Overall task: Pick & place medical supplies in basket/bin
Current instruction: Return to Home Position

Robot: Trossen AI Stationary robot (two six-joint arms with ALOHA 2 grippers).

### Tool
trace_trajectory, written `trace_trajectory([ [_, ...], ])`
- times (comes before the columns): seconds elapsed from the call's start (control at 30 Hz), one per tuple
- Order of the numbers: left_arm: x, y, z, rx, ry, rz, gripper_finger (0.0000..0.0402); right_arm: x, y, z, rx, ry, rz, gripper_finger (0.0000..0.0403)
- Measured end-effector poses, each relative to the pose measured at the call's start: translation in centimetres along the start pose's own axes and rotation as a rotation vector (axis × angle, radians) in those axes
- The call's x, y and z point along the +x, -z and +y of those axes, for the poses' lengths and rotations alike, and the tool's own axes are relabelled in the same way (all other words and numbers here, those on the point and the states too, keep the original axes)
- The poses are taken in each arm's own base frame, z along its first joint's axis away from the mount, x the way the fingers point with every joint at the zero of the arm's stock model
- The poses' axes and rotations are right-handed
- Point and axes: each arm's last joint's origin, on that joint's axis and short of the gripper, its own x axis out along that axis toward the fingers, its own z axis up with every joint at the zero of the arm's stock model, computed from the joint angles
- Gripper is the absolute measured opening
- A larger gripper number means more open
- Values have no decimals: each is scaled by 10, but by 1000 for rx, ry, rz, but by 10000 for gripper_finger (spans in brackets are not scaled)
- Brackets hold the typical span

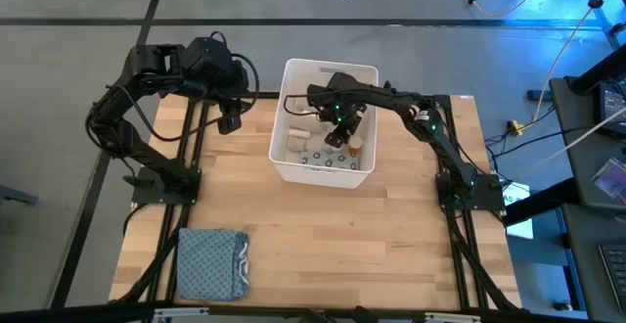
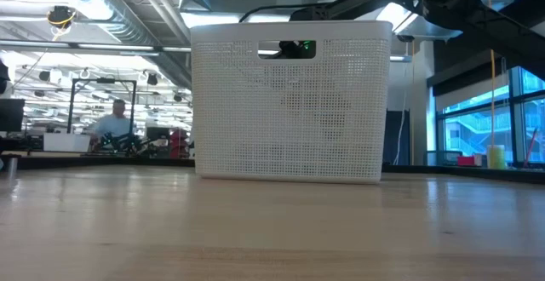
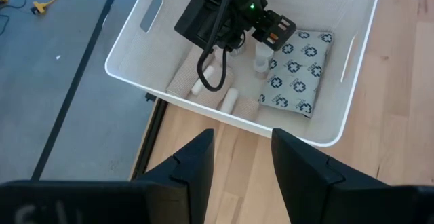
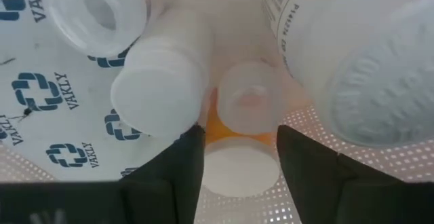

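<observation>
The white bin [image 1: 282, 166] stands at the table's far middle and holds the medical supplies: beige bandage rolls [image 1: 296, 142], a grey packet with blue crosses [image 3: 298, 68], white bottles [image 4: 159, 88] and clear vials [image 4: 247, 98]. My right gripper [image 1: 337, 139] reaches down into the bin. In the right wrist view its fingers [image 4: 241, 146] stand slightly apart on either side of an amber bottle with a white cap [image 4: 239, 166]. My left gripper [image 3: 243, 149] hangs mostly shut and empty, high above the table to the left of the bin. My right gripper comes steeply from above, one finger on each side of the amber bottle's white cap [image 4: 239, 176]. The cap nearly fills the gap, and I cannot tell whether the fingers touch it. The bottle sits among the other supplies, down in the bin.
A folded blue-grey cloth [image 1: 210, 262] lies at the table's near left corner. Bare wood lies between it and the bin. A large white bottle [image 4: 359, 61] crowds my right gripper inside the bin. In the low view a person [image 2: 115, 121] sits far behind the table.
</observation>
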Motion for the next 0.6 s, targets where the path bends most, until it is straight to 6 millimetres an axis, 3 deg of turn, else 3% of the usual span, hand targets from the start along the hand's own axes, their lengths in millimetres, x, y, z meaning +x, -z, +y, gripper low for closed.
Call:
trace_trajectory([
  [0.37, 0, 0, 0, 9, -4, 0, 141, -2, 0, 0, 7, -6, -5, 238],
  [0.6, -10, 0, 2, 10, -9, -39, 141, -36, 6, 5, 40, -102, -116, 242],
])
